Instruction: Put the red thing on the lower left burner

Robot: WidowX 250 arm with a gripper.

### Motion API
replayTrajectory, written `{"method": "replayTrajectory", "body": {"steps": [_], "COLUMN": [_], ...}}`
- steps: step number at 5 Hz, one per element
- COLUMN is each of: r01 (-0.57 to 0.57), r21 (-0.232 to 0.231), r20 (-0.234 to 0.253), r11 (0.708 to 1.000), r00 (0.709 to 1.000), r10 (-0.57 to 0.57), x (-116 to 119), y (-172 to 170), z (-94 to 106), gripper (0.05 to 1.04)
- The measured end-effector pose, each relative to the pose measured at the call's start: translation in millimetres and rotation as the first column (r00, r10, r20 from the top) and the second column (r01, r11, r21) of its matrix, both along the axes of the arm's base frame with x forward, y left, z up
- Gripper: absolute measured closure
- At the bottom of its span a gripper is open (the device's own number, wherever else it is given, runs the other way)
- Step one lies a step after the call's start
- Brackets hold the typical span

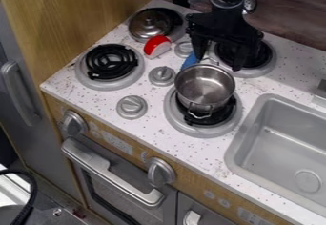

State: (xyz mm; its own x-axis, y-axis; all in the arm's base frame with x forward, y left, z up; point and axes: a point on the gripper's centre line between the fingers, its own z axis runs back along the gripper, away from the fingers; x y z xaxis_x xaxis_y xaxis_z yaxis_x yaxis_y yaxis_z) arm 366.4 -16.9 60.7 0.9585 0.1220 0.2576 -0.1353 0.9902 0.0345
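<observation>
A small red and white object with a rounded red side [155, 43] lies on the white speckled counter [153, 119] in the upper part of the frame, left of centre, its pale side toward the lower right. The lower left burner, a black coil in a round grey surround [84, 74], sits left and below it, apart from it, the coil lying flat.

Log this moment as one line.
red and white object: beside round metal lid | black claw: open, behind round steel pot | black coil lower left burner: object not on it
</observation>
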Motion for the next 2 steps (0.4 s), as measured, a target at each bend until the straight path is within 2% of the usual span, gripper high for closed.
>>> {"method": "replayTrajectory", "body": {"steps": [1,2], "r01": [-0.002,-0.035], "r21": [0.0,-0.001], "r20": [-0.034,-0.052], "r11": [1.0,0.999], "r00": [0.999,0.998], "r10": [0.002,0.035], "x": [-3,9], "y": [0,26], "z": [-11.3,-18.0], "gripper": [0.087,0.086]}}
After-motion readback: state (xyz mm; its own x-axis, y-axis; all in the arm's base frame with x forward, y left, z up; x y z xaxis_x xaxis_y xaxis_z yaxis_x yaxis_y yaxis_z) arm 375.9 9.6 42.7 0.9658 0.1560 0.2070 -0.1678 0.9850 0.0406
